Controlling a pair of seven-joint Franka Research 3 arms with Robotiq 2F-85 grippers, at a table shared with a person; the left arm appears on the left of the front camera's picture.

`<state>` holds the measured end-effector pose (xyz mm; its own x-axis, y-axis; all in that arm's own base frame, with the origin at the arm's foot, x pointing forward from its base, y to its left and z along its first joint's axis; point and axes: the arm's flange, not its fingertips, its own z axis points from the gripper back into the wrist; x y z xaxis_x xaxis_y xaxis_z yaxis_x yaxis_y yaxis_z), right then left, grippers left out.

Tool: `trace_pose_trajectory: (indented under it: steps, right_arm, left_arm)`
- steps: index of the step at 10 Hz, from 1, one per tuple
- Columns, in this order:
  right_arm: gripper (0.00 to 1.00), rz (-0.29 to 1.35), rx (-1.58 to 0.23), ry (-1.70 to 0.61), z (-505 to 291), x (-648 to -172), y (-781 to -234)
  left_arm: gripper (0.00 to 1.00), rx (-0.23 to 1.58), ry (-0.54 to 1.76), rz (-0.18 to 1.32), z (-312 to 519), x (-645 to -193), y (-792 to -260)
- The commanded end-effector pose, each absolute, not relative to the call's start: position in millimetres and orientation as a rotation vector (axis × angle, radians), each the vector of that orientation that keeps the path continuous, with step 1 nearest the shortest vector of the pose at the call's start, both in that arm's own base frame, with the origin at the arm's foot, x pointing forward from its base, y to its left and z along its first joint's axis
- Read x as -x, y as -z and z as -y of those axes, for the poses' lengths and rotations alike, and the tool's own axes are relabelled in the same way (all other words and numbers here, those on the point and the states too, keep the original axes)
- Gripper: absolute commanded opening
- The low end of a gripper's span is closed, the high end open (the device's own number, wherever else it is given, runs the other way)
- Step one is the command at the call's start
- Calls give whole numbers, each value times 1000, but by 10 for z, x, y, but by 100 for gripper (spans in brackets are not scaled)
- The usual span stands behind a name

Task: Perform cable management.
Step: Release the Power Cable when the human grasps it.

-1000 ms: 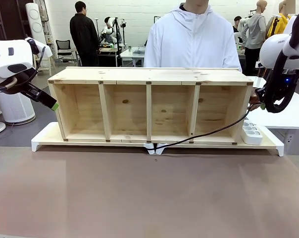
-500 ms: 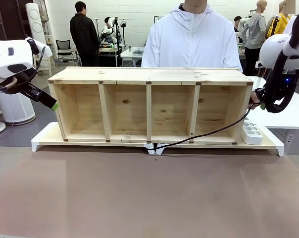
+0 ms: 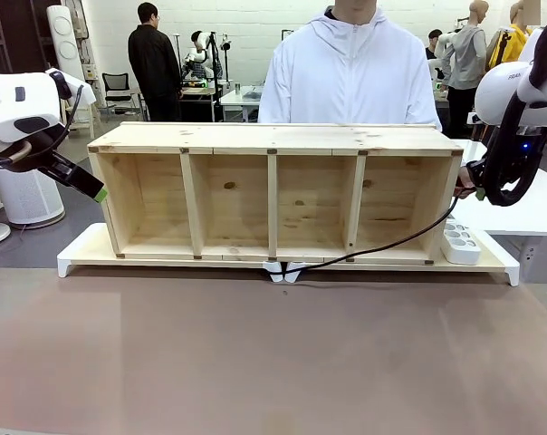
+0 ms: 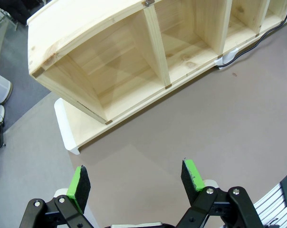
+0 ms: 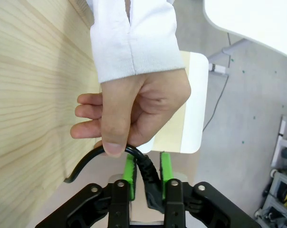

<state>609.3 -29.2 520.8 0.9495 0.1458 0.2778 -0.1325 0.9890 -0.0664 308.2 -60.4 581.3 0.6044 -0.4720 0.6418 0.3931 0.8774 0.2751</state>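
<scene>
Two green pads (image 5: 129, 173) of the right gripper (image 5: 146, 176) stand a little apart with the black plug end of the cable (image 5: 150, 180) between them; the plug fills most of the gap, and I cannot tell whether the pads are pressing it or have let go. Just beyond the fingertips the person's hand (image 5: 134, 111) pinches the same cable between thumb and curled fingers, and from there the cord bends away to the left along the pale wood. Past the hand lies the white sleeve (image 5: 134, 38), and to the right of it the white tray's (image 5: 196, 104) rounded corner.

In the left wrist view the left gripper (image 4: 134, 178) is spread wide, nothing between its pads, hovering over bare brown table (image 4: 181, 137). Ahead of its fingers sits the wooden shelf (image 4: 100, 57) on the white tray; the compartments visible here hold nothing.

From the front, all four compartments of the shelf (image 3: 273, 190) are empty. The cable (image 3: 382, 243) runs from a small white clip (image 3: 285, 270) at the tray's front edge, across the bottom of the rightmost compartment's opening, and rises to the right gripper (image 3: 477, 186) beside the shelf's right end. A white power strip (image 3: 461, 243) lies on the tray below that gripper. The left gripper (image 3: 97, 192) hangs just beside the shelf's left end.
</scene>
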Motion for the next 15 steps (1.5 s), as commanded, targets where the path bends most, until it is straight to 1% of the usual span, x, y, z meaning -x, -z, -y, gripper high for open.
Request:
trace_pose_trajectory:
  steps: [1,2,3,4,5,6,7,15]
  right_arm:
    - [56,274,41,-155,283,-6078,-5206]
    - [41,275,39,-159,275,-6072,-5211]
    - [76,277,37,-163,269,-6068,-5216]
    - [61,278,35,-164,265,-6072,-5219]
    - [96,287,50,-176,258,-6066,-5209]
    - [79,301,48,-186,249,-6061,-5204]
    - [79,285,46,-152,243,-6093,-5208]
    - [79,285,46,-152,243,-6093,-5208]
  left_arm:
    - [100,-114,503,773,605,-3086,-5811]
    - [100,-114,503,773,605,-3086,-5811]
    - [100,-114,503,773,605,-3086,-5811]
    - [100,-114,503,773,605,-3086,-5811]
    - [100,-114,503,773,605,-3086,-5811]
    - [100,-114,503,773,605,-3086,-5811]
    - [100,-114,503,773,605,-3086,-5811]
    - [100,-114,503,773,605,-3086,-5811]
